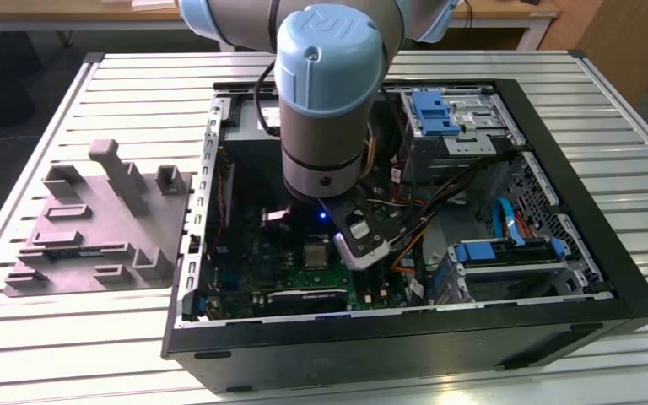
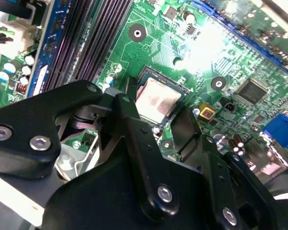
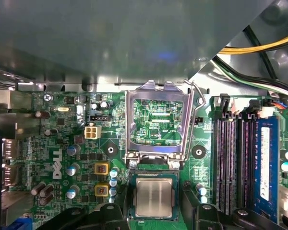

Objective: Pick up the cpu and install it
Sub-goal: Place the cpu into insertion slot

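Observation:
The cpu [image 3: 154, 197] is a small silvery square lying flat in its socket on the green motherboard [image 3: 77, 143]; in the second wrist view the cpu [image 2: 156, 98] looks pale under the light. My gripper [image 3: 153, 213] hangs just above it, open, with one black finger [image 3: 103, 215] on each side of the chip and small gaps showing. The socket's metal load plate [image 3: 158, 120] stands flipped up beside the cpu. In the exterior view the arm [image 1: 324, 101] reaches down into the open computer case [image 1: 594, 278], and the cpu [image 1: 316, 255] shows beside the wrist.
Black memory slots [image 3: 235, 163] run beside the socket. Yellow and black cables [image 3: 259, 48] cross the case wall nearby. Blue drive brackets [image 1: 431, 110] and a drive cage [image 1: 504, 253] fill the case's right side in the exterior view. A grey parts fixture [image 1: 99, 228] lies on the slatted table [image 1: 54, 354].

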Robot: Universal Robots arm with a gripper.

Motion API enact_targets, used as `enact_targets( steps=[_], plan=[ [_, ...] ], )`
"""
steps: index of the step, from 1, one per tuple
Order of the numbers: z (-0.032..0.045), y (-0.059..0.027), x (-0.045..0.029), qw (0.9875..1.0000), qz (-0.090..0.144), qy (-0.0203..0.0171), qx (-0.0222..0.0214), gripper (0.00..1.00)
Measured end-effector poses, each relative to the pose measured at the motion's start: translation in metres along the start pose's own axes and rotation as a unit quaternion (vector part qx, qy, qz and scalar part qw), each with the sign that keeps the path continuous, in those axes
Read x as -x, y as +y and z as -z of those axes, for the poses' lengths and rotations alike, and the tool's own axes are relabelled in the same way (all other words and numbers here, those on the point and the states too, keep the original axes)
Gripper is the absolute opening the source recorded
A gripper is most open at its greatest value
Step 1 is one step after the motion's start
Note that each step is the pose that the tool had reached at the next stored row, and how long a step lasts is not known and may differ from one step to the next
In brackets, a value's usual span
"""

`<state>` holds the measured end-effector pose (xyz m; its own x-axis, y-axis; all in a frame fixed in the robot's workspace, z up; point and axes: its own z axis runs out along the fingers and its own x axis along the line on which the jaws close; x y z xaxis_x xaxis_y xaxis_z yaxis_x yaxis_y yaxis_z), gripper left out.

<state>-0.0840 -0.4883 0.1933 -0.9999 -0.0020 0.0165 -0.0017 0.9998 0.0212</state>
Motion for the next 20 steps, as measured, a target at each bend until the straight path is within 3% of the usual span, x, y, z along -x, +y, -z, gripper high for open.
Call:
enact_targets(
  steps=[4, 8, 9, 14, 20],
  plan=[
    [0.0086, 0.0002, -0.0001, 1.0, 0.0, 0.0, 0.0001, 0.54],
    [0.0156, 0.0003, -0.0002, 1.0, 0.0, 0.0, 0.0001, 0.35],
    [0.016, 0.0004, -0.0002, 1.0, 0.0, 0.0, 0.0001, 0.35],
    [0.0161, 0.0004, -0.0002, 1.0, 0.0, 0.0001, 0.0001, 0.12],
    [0.0161, 0.0004, -0.0002, 1.0, 0.0, 0.0001, 0.0002, 0.11]
  ],
)
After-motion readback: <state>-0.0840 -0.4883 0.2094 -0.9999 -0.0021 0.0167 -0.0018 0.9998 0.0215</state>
